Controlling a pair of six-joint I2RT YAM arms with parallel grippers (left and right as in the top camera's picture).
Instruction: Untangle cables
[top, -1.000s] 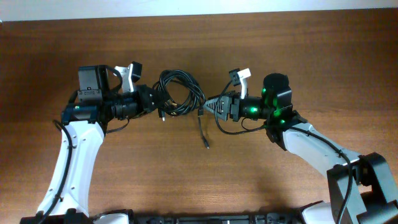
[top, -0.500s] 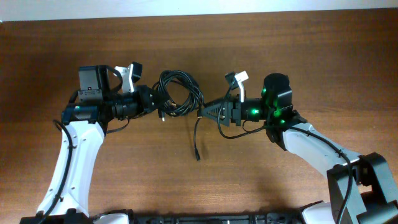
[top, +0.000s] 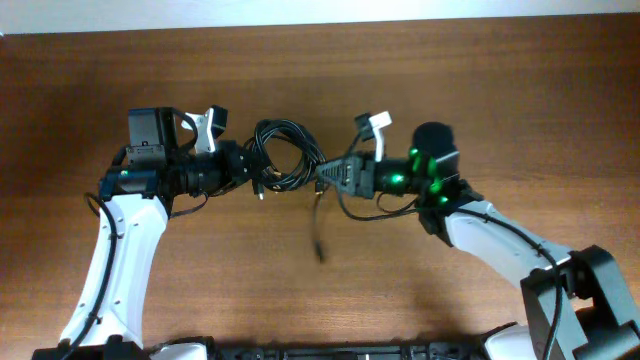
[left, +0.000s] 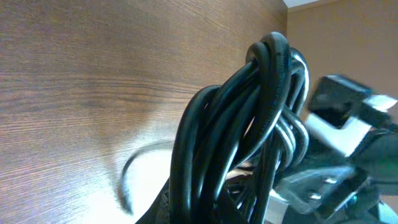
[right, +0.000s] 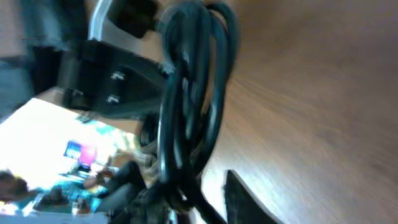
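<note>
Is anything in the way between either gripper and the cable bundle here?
Nothing visible. The left gripper is right at the left edge of the cables, and the right gripper is at their right edge.

overhead straight down over the table (top: 500, 80); both wrist views close-up, from opposite sides of the cables (top: 283, 126)

The left arm (top: 118, 245) and right arm (top: 500, 235) reach inward from opposite sides of the cables (top: 285, 150), wrists nearly level. The left gripper (top: 250, 168) is clamped on the cables' left edge. The right gripper (top: 322, 178) is at their right edge, still closing.
</note>
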